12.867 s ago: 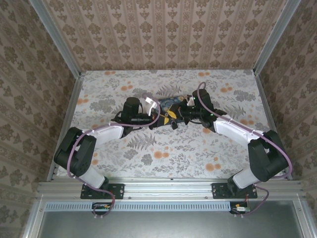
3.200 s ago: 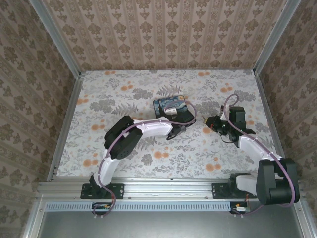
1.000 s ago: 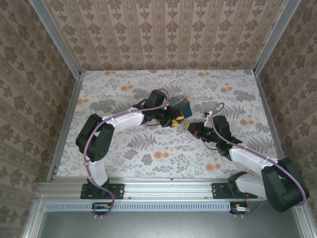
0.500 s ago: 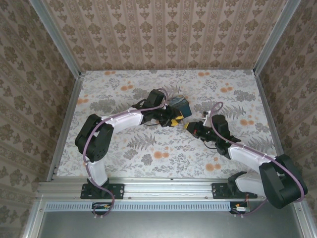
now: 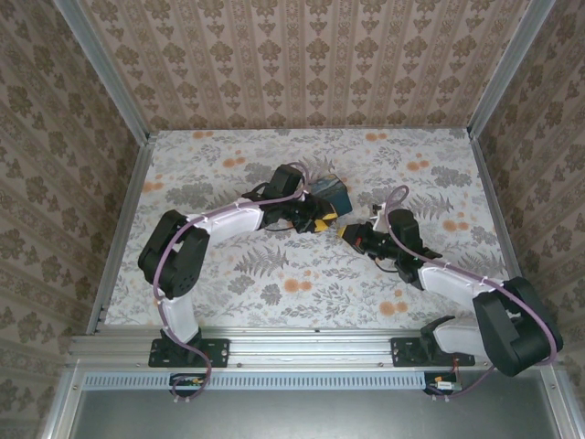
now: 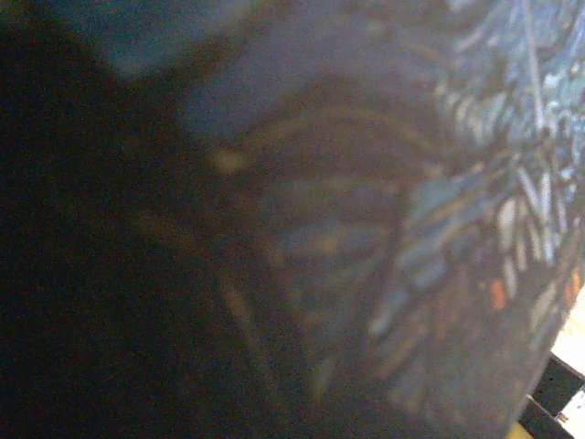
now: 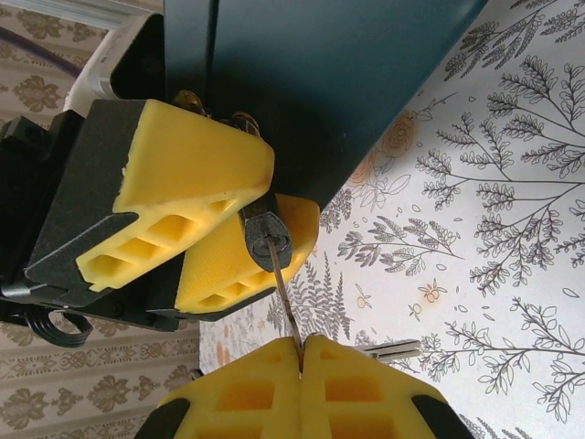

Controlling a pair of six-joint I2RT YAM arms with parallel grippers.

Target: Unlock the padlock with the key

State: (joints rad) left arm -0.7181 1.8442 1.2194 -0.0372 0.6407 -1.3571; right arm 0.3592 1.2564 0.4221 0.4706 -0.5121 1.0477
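Note:
In the right wrist view the small dark padlock (image 7: 266, 235) sits pinched between the yellow fingers (image 7: 187, 174) of my left gripper (image 5: 319, 219), right under the dark teal box (image 7: 347, 73). My right gripper (image 7: 300, 344) is shut on the thin silvery key (image 7: 281, 291), whose tip is in the padlock's keyhole. A second key (image 7: 391, 349) on the ring sticks out sideways beside my right fingers. From above, the right gripper (image 5: 348, 234) faces the left one just in front of the box (image 5: 334, 190). The padlock's shackle is hidden.
The swirl-painted box side (image 6: 494, 183) is blurred and very close in the left wrist view. The floral table (image 5: 302, 274) lies open in front of the arms and to both sides. Patterned walls (image 5: 302, 64) and metal rails enclose the table.
My right gripper has edged a little left and away toward the left gripper, with the key in it. The left arm has moved and come lower at the box.

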